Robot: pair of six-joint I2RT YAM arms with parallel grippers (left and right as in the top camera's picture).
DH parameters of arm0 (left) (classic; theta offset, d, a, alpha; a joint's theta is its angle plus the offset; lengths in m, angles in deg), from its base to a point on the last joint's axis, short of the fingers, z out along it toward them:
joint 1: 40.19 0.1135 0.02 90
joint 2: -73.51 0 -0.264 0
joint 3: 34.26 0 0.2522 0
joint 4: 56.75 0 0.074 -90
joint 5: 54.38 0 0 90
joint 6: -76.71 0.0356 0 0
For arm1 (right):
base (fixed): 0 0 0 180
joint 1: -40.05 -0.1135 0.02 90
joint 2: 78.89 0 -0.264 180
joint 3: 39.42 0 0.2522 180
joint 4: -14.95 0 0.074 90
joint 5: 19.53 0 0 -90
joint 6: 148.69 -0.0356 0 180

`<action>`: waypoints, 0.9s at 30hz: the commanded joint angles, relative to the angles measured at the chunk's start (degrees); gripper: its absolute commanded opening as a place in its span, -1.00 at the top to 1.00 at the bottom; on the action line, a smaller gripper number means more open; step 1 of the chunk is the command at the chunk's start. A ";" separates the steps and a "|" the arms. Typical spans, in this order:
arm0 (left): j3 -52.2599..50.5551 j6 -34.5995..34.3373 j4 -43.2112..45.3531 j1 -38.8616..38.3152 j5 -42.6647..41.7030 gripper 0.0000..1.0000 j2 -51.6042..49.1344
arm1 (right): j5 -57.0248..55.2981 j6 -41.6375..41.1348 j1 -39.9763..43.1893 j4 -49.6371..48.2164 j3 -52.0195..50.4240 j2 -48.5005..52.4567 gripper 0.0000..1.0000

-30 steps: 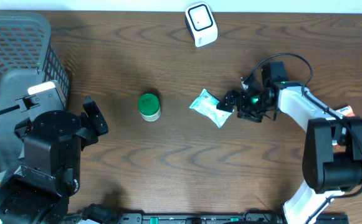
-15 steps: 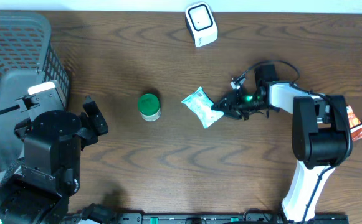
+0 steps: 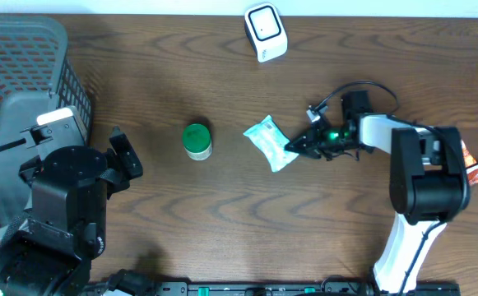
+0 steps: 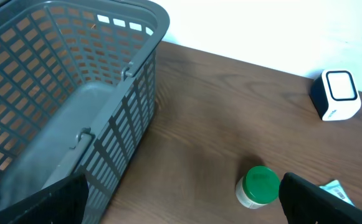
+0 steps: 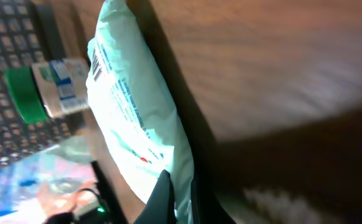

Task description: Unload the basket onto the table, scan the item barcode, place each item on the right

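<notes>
Pinching one corner of the pale green packet [image 3: 267,142], the right gripper [image 3: 294,148] is clamped shut on it at mid-table, right of the green-capped bottle [image 3: 197,141]. A barcode [image 5: 96,62] shows near the packet's far end. The white scanner [image 3: 265,31] sits well apart at the table's far edge. The left gripper [image 3: 125,158] stands wide and empty beside the grey basket [image 3: 16,49].

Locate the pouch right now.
Overhead view: the pouch lies right of centre on the table, pinched at its right edge by the right hand, with the green-lidded jar to its left.
</notes>
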 commanded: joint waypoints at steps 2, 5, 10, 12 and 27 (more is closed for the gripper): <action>-0.04 -0.09 0.04 0.24 0.68 -0.96 0.04 | -5.40 10.29 2.58 3.82 -1.07 -7.04 0.97; -0.04 -0.09 0.04 0.24 0.68 -0.96 0.04 | -8.76 11.72 2.73 5.77 -1.07 -9.62 0.98; -0.04 -0.09 0.04 0.24 0.68 -0.96 0.04 | -9.03 11.76 2.71 7.04 -1.07 -10.19 0.97; -0.04 -0.09 0.04 0.24 0.68 -0.96 0.04 | -6.88 13.44 2.73 7.08 -1.07 -10.19 0.97; -0.04 -0.09 0.04 0.24 0.68 -0.96 0.04 | 1.01 16.63 2.73 8.11 -1.07 -10.23 0.97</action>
